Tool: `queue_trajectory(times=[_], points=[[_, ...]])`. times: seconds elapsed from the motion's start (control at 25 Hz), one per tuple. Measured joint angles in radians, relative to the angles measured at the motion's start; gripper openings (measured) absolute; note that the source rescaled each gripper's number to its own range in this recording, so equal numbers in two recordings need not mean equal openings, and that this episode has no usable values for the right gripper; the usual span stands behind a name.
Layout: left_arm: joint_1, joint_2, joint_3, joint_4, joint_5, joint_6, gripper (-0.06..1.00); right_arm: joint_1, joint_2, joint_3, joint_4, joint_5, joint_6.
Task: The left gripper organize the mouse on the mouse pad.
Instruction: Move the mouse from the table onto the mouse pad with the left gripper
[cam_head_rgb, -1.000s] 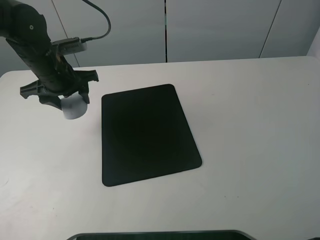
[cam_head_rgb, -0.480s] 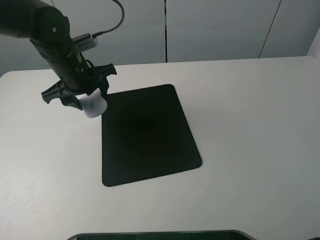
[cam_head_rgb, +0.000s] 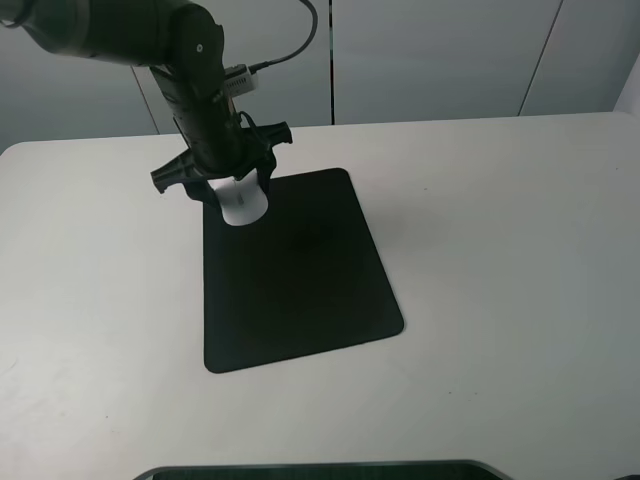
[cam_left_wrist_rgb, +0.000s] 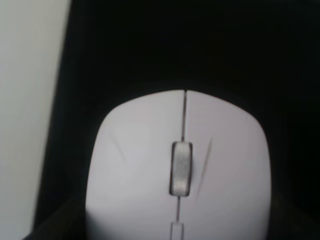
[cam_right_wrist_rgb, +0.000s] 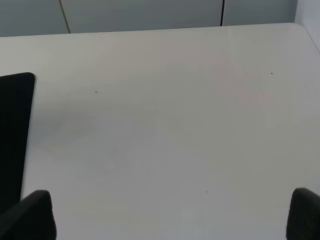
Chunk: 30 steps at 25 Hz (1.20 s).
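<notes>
The white mouse (cam_head_rgb: 243, 204) is gripped in my left gripper (cam_head_rgb: 238, 192), which is shut on it over the far left corner of the black mouse pad (cam_head_rgb: 300, 285). I cannot tell whether the mouse touches the pad. The left wrist view is filled by the mouse (cam_left_wrist_rgb: 179, 170), its grey scroll wheel facing up and the mouse pad (cam_left_wrist_rgb: 200, 45) dark behind it. My right gripper (cam_right_wrist_rgb: 167, 220) is open, with only its two black fingertips (cam_right_wrist_rgb: 30, 216) showing low over bare table and nothing between them.
The white table (cam_head_rgb: 500, 220) stretches to the right of the pad, and a strip of the table (cam_left_wrist_rgb: 25, 100) shows beside the mouse. A corner of the pad (cam_right_wrist_rgb: 14, 125) enters the right wrist view. A dark edge (cam_head_rgb: 320, 470) lies along the table's near side.
My left arm has carried the mouse to the right, from over bare table left of the pad to over the pad's far left corner.
</notes>
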Motion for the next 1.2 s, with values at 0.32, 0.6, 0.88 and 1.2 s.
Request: queue_trajectory(times=[0.32, 0.6, 0.88, 1.2], points=[[-0.04, 0.087, -0.044, -0.075, -0.001, -0.005, 0.01, 0.0, 0.0, 0.0, 0.0, 0.0, 0.0], [-0.046, 0.121, -0.044, -0.079, 0.007, -0.005, 0.01, 0.0, 0.0, 0.0, 0.0, 0.0, 0.0], [-0.069, 0.154, -0.044, -0.085, 0.0, -0.002, 0.01, 0.0, 0.0, 0.0, 0.0, 0.0, 0.0], [-0.077, 0.156, -0.044, -0.081, -0.017, -0.008, 0.01, 0.0, 0.0, 0.0, 0.0, 0.0, 0.0]])
